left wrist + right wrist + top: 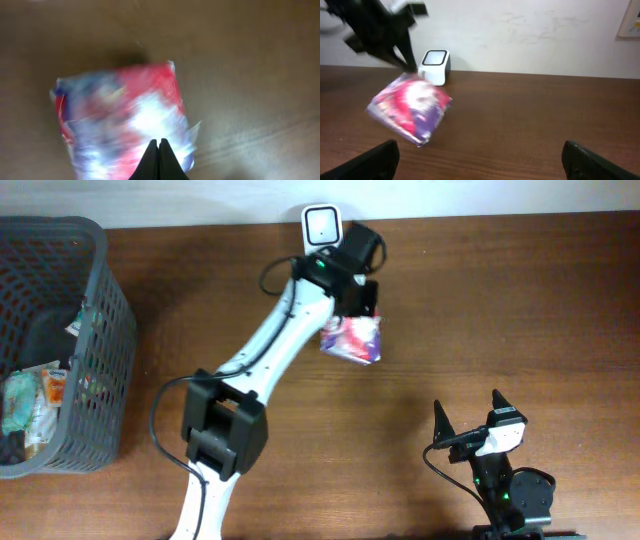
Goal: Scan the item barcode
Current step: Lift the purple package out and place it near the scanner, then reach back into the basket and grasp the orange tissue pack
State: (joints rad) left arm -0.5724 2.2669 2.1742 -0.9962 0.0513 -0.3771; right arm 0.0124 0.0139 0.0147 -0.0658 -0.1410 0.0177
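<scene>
My left arm (290, 320) is hanging stretched out over the desk (520, 300), with its end just in front of the scanner (322, 225), which is standing at the far edge against the wall (545, 35). My left jaws are pressed fully together. Their fingertips (151, 162) are meeting on the far edge of the packet (120, 115), so they seem to be pinching its wrapper there. The packet is red, white, blue and purple. It is sitting directly under my left wrist, near the scanner and a little to the right of it in the overhead view. In the right wrist view it is tilting, with one corner low by the desk, and I cannot tell if that corner is touching the wood. The packet is looking blurred in both wrist views, so its print is not readable. My right jaws are standing wide open and are gripping nothing. Their two fingers (370, 160) are pointing toward the scanner from the near right part of the desk, well apart from the packet. A grey basket (110, 330) with some wrapped goods inside is standing at the left end of the desk.
</scene>
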